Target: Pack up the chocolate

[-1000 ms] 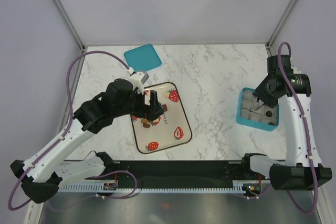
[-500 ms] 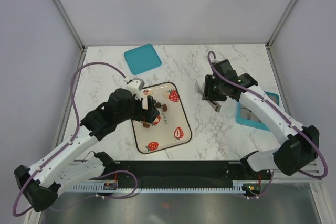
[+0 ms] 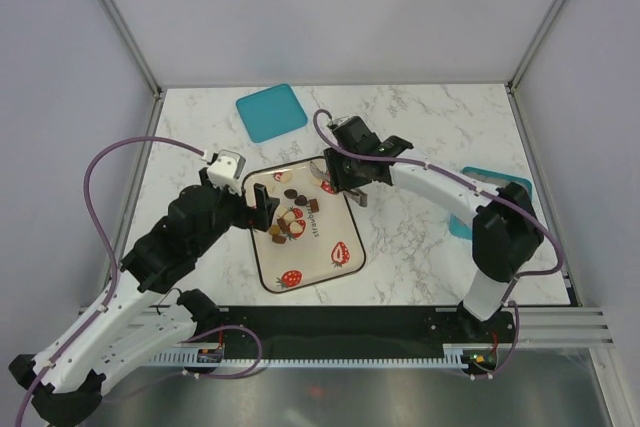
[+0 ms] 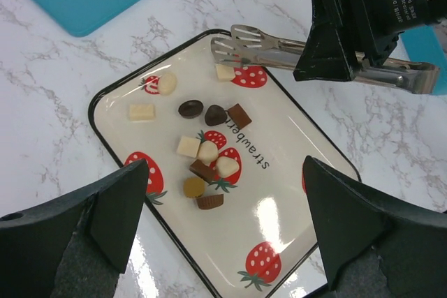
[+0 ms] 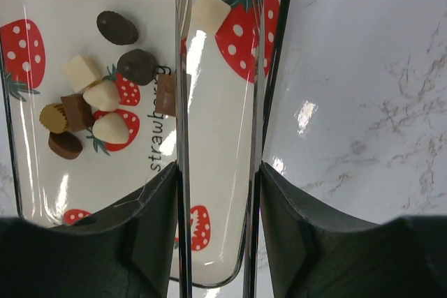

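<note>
The chocolate (image 3: 290, 219) is several small dark brown, tan and cream pieces on a white strawberry-print tray (image 3: 262, 277). They also show in the left wrist view (image 4: 198, 170) and the right wrist view (image 5: 91, 113). My left gripper (image 3: 262, 209) is open and empty, above the tray's left side (image 4: 222, 172). My right gripper (image 3: 345, 172) is shut on metal tongs (image 4: 279, 50) over the tray's far right corner. The tong arms (image 5: 184, 68) stand apart and hold nothing. A cream square (image 5: 209, 10) lies on the tray between their tips.
A teal box (image 3: 478, 175) sits at the right, partly hidden by my right arm. A flat teal lid (image 3: 271, 111) lies behind the tray on the marble table (image 3: 420, 117). Grey walls close in the sides and back.
My right arm swung left from the teal box to the tray's far corner, carrying the tongs. My left gripper drew back left, off the chocolate cluster.
</note>
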Controlling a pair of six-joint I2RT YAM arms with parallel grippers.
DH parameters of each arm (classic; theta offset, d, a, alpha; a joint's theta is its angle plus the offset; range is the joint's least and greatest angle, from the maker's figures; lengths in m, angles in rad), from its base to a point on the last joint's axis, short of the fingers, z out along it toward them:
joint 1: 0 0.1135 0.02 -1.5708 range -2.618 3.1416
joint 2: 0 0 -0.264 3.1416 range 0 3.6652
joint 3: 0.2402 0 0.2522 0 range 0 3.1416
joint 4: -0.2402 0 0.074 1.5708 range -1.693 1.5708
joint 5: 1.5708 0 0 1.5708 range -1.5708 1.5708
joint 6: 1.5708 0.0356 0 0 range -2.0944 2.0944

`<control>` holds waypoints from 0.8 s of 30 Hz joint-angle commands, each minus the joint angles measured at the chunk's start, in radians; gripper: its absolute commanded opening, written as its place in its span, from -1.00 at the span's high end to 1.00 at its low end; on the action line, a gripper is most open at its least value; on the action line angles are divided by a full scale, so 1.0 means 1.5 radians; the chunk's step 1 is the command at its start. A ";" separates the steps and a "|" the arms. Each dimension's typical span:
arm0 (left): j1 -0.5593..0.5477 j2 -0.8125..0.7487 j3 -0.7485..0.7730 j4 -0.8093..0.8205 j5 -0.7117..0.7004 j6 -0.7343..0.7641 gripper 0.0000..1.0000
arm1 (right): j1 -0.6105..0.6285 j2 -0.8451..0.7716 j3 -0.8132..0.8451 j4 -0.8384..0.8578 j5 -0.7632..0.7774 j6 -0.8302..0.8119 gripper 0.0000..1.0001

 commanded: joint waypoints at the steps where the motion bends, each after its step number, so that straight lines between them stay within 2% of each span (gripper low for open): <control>1: 0.002 0.000 -0.008 0.025 -0.052 0.040 -0.99 | 0.019 0.041 0.055 0.031 0.048 -0.043 -0.09; 8: 0.001 -0.026 -0.016 0.022 -0.083 0.038 -0.99 | 0.035 0.102 0.066 0.025 0.042 -0.043 -0.11; 24: 0.001 -0.024 -0.015 0.023 -0.093 0.037 -0.99 | 0.048 0.047 0.030 -0.022 0.014 -0.015 -0.08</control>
